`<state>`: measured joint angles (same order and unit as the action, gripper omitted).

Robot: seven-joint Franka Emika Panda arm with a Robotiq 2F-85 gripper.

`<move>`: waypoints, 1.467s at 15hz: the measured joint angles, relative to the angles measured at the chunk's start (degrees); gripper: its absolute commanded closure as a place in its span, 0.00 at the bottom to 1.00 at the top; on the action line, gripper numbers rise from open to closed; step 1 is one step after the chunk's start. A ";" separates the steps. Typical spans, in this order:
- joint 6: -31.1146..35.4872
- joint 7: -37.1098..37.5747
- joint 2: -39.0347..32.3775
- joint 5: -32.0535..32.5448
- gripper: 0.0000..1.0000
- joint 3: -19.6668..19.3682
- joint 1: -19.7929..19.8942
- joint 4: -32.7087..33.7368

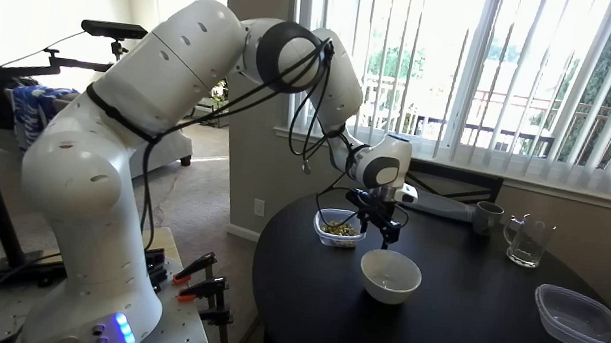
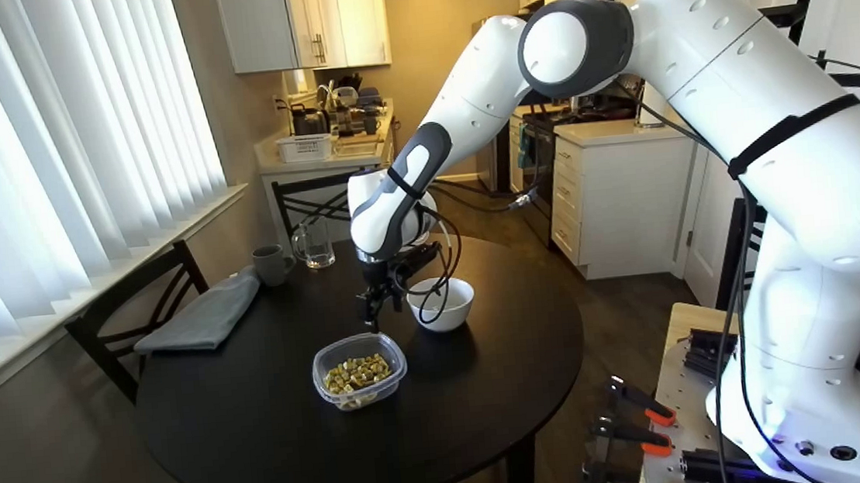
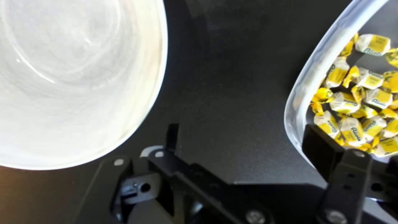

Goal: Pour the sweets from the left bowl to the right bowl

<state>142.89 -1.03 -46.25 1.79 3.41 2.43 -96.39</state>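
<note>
The fingers (image 3: 321, 151) are spread wide apart, and dark tabletop (image 3: 224, 124) shows between them. In the wrist view, one finger overlaps the rim of the clear bowl (image 3: 299, 101); whether it touches, I cannot tell. Inside that bowl, just beside this finger, lie the sweets (image 3: 354, 130), in twisted yellow and white wrappers with printing on them. Near the opposite finger, with a strip of tabletop between in that view, stands the white bowl (image 3: 93, 121), its smooth inner wall and floor in sight.

In both exterior views the fingers hang near the two bowls, which stand upright and apart from each other on the tabletop. The sweets form a low heap over the clear bowl's floor. Above the fingers bends the white arm (image 2: 694, 55), reaching in from beside the tabletop.

Well apart from the fingers, in an exterior view, a grey cloth (image 2: 207, 315) lies close to the tabletop's edge, with a mug (image 2: 271, 265) just past its end and a glass (image 2: 314, 245) with a handle beside the mug. A chair (image 2: 127, 293) stands behind the cloth, and blinds (image 2: 71, 148) hang farther out. Also in an exterior view, a clear box (image 1: 577, 314) sits near the tabletop's edge, farther from the fingers than both bowls.
</note>
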 measured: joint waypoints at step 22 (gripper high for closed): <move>4.55 0.71 8.87 -10.57 0.00 2.78 0.09 -15.11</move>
<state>147.44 -0.31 -37.38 -8.78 6.19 2.52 -111.50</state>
